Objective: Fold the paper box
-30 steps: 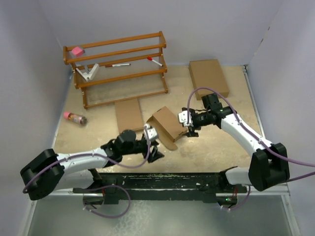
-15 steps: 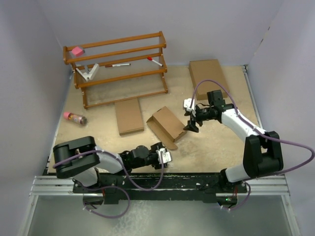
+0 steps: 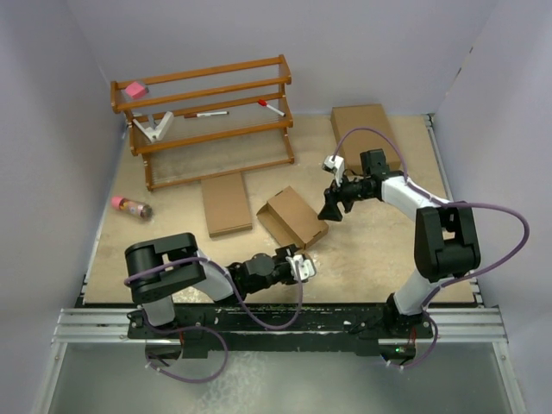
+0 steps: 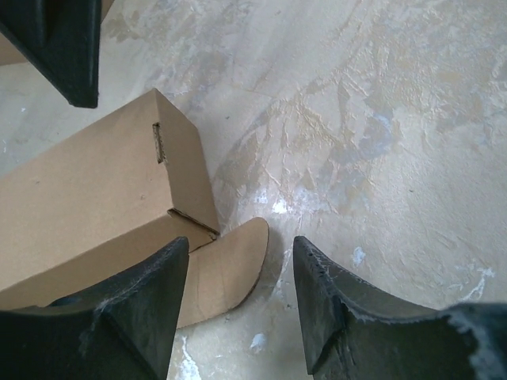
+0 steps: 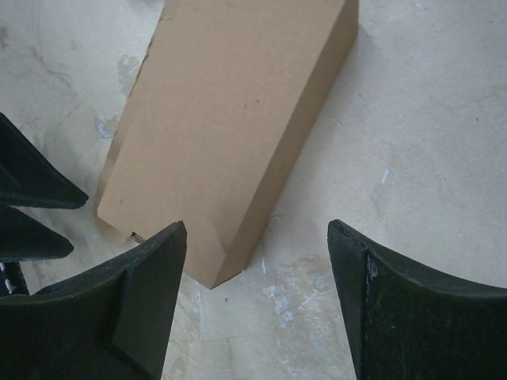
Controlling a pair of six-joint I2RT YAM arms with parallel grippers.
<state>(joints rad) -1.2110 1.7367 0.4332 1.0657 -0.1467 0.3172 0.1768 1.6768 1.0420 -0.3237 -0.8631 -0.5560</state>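
The paper box (image 3: 293, 216) lies mid-table as a slim brown folded shape with a rounded flap open at its near end. In the left wrist view the box (image 4: 95, 206) and its flap (image 4: 226, 269) lie just ahead of my open, empty left gripper (image 4: 238, 253). From above, the left gripper (image 3: 299, 266) sits near the table's front edge, right at the box's near corner. My right gripper (image 3: 330, 207) is open and empty just right of the box. In the right wrist view the gripper (image 5: 257, 229) hovers over the box's corner (image 5: 230, 134).
A flat brown box (image 3: 226, 203) lies left of the paper box and a larger one (image 3: 366, 134) at the back right. A wooden rack (image 3: 203, 116) with pens and small items stands at the back left. A pink bottle (image 3: 131, 207) lies at the left.
My left arm has moved a little right and lower, close to the box's near end. My right gripper has pulled back a little, up and right of the box. The box lies let go.
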